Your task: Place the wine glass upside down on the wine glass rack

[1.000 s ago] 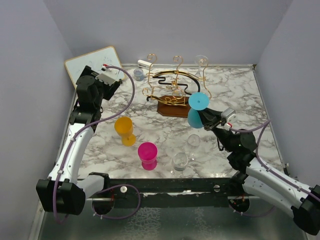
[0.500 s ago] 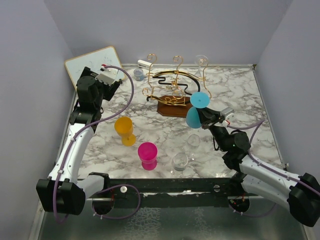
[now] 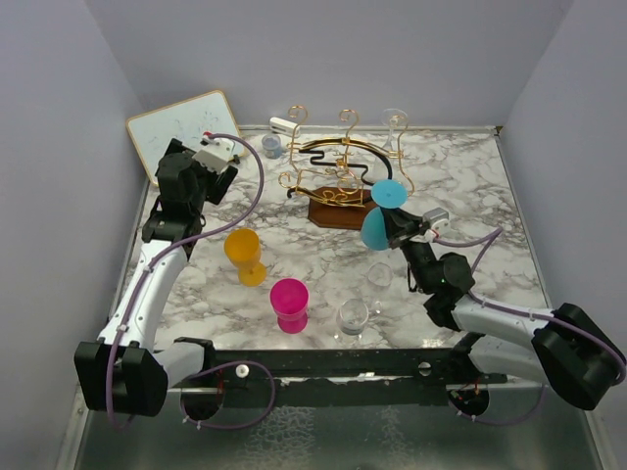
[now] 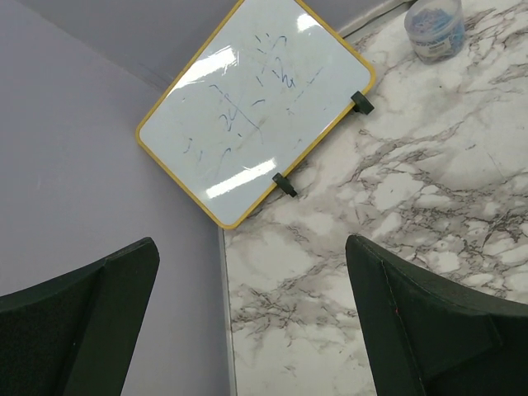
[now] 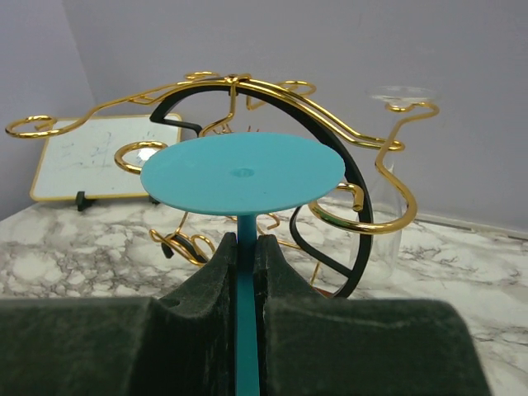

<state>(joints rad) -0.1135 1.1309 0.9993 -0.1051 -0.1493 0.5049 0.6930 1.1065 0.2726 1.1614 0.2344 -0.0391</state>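
The wine glass [image 3: 388, 194], teal and opaque, is gripped by its stem in the closed right gripper [image 3: 400, 227], already inverted with the foot uppermost, just right of the rack [image 3: 338, 168]. Hanging the foot on a gold wire arm and releasing are judged left to do. The left gripper [image 4: 252, 305] is held wide open and empty over the far-left worktop [image 4: 396, 190].

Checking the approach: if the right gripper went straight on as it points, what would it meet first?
Probably the wine glass rack: its gold loops stand right ahead of the teal glass the right gripper holds, though depth is unclear.
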